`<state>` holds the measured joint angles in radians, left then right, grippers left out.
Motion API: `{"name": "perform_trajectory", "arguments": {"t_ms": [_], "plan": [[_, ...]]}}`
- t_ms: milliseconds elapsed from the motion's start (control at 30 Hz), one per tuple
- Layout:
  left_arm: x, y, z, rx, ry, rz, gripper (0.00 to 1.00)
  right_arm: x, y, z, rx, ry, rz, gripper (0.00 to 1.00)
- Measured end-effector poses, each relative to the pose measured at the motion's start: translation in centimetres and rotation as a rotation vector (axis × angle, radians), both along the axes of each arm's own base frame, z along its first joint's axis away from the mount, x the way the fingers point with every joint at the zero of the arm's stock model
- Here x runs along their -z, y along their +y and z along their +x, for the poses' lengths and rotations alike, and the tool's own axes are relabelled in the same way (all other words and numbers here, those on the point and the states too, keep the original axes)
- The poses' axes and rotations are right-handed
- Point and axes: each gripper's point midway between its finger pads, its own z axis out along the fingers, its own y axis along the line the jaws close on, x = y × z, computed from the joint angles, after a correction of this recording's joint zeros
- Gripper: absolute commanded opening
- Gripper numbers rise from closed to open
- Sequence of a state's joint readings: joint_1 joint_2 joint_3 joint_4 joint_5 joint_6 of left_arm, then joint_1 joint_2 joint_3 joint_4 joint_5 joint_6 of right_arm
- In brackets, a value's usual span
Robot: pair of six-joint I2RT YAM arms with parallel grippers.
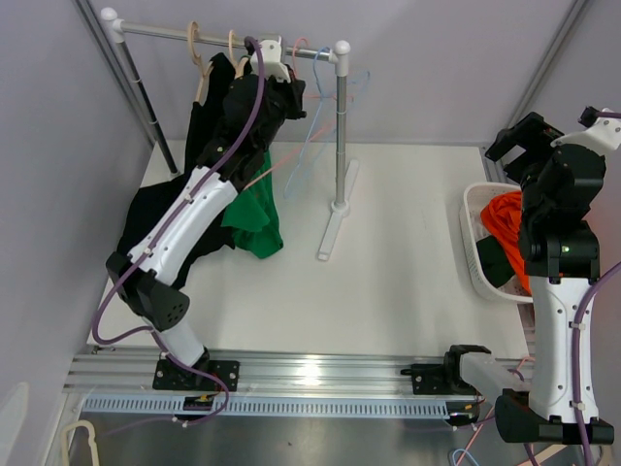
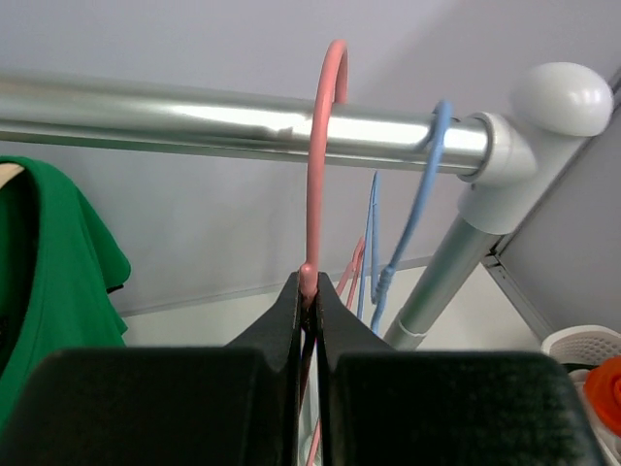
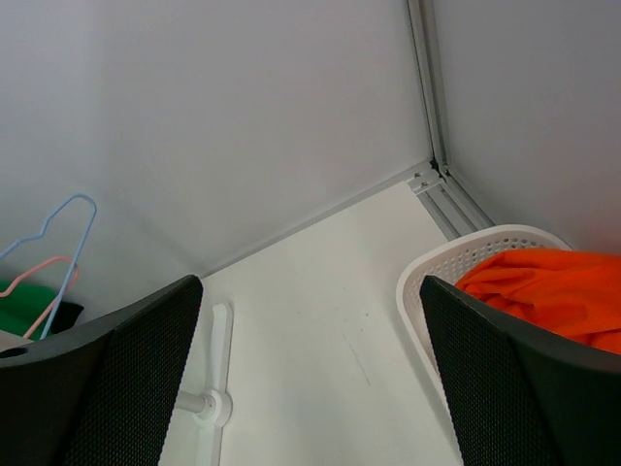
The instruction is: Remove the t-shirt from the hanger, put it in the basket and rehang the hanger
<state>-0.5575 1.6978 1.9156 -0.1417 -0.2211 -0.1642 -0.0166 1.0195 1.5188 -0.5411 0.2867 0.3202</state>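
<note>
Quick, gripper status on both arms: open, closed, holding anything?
Left gripper: closed on the neck of the pink hanger.
Right gripper: open, holding nothing.

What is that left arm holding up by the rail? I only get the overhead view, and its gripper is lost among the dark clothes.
Observer: In the left wrist view, the left gripper is shut on the pink hanger, just under its hook.
Operator: Is that hanger off the rail?
Observer: No, its hook sits over the rail, next to a blue hanger.
Operator: And the other arm's gripper?
Observer: The right gripper is open with nothing in it, near the basket of orange cloth.
</note>
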Motion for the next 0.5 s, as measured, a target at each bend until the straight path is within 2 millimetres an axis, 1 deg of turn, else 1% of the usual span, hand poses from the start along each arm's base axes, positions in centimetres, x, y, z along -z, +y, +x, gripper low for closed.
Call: {"name": "perform_trajectory", "arguments": {"t_ms": [133, 167, 200, 233, 267, 333, 400, 500], "plan": [[-0.2, -0.7, -0.4, 0.033, -0.007, 0.017, 0.11, 0.0, 0.1, 0.0, -0.004, 0.0, 0.001, 0.99], [-0.2, -0.9, -0.5, 0.042, -0.007, 0.023, 0.19, 0.0, 0.2, 0.0, -0.006, 0.0, 0.001, 0.99], [-0.2, -0.9, -0.6, 0.049, -0.008, 0.036, 0.22, 0.0, 0.2, 0.0, -0.008, 0.0, 0.002, 0.99], [-0.1, -1.0, -0.7, 0.054, -0.007, 0.043, 0.34, 0.0, 0.2, 0.0, -0.009, 0.0, 0.003, 0.99], [-0.3, -1.0, -0.8, 0.059, -0.009, 0.052, 0.42, 0.0, 0.3, 0.1, -0.01, -0.001, 0.005, 0.99], [-0.8, -1.1, -1.0, 0.07, -0.015, 0.056, 0.53, 0.0, 0.4, 0.1, -0.014, -0.002, 0.008, 0.99], [-1.5, -1.1, -1.3, 0.076, -0.03, 0.056, 0.57, 0.0, 0.4, 0.1, -0.015, -0.003, 0.011, 1.0], [-1.9, -1.0, -1.4, 0.074, -0.037, 0.054, 0.58, 0.0, 0.5, 0.1, -0.016, -0.003, 0.012, 0.99]]}}
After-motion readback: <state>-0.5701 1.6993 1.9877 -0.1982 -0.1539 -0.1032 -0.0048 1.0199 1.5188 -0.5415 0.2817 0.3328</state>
